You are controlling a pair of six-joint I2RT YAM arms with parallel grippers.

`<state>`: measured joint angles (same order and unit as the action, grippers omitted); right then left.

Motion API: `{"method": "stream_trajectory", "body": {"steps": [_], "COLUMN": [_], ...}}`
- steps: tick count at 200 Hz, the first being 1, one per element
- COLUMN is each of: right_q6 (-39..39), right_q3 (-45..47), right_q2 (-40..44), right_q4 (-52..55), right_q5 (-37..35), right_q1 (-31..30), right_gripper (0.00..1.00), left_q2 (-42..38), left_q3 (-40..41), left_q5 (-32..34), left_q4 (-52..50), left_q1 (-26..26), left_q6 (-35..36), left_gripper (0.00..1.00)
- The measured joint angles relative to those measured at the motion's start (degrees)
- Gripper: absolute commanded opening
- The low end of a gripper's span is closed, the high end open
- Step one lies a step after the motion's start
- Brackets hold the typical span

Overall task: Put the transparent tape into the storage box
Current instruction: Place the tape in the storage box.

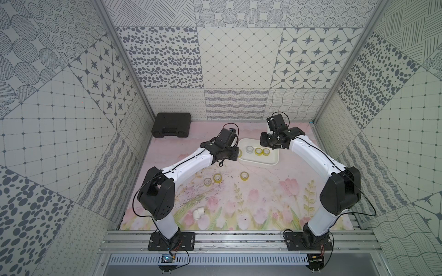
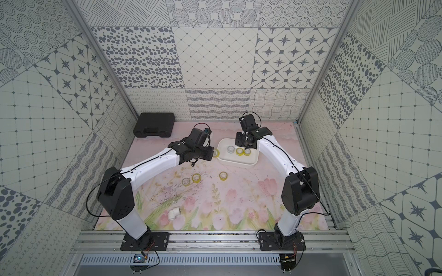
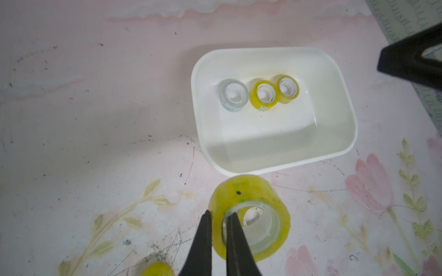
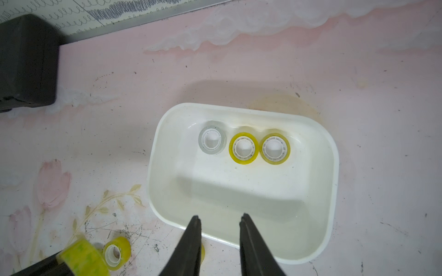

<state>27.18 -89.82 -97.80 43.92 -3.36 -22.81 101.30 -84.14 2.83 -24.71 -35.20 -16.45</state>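
Toward the far edge of the table, right of centre, I am finding the storage box (image 3: pixel 287 161) lying with its long side roughly along that edge. It is holding a greyish roll (image 4: pixel 201 143), a middle yellow roll (image 4: pixel 231 148) and an end yellow roll (image 4: pixel 287 148), all flat in one row by its far wall.

I am seeing the left gripper (image 3: pixel 220 213) clamping narrowly on the held roll (image 3: pixel 248 191). One finger is sitting inside the core and the other outside, pinching the ring's wall. The roll is tilting, its opening facing partly upward. In a top view it (image 1: pixel 240 153) is showing just beside the box's left end, outside the rim. It is clear of the table.

I am judging that the coming move turns on this: the box is lying directly ahead of the left fingertips, a short carry over the near rim. The right arm is the nearer one but the left is the loaded one.

I am noting the right gripper (image 4: pixel 220 217) hanging over the box, jaws partly apart and holding nothing.

Three loose rolls (image 1: pixel 241 176) are waiting mid-table, well apart from the box.
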Motion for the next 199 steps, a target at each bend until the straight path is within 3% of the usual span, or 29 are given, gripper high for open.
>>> {"method": "stream_trajectory", "body": {"steps": [67, 132, 199], "right_q6": [0.5, 1.1, 1.1], "right_q3": [-4.5, 4.0, 8.1], "right_q2": [2.6, 2.5, 1.9], "right_q4": [-0.8, 0.2, 0.0], "right_q5": [-0.1, -0.6, 0.8], "right_q1": [1.5, 9.0, 9.4], "right_gripper": [0.34, 0.34, 0.34], "left_q2": [17.3, 27.9, 35.9], "left_q3": [-18.1, -27.1, -33.2], "left_q5": [-5.1, -9.1, -11.8], "left_q4": [-1.7, -1.9, -1.9], "left_q1": [-2.4, -5.4, -7.8], "left_q6": [1.3, 1.4, 1.4], "left_gripper": [0.0, 0.0, 0.0]}}
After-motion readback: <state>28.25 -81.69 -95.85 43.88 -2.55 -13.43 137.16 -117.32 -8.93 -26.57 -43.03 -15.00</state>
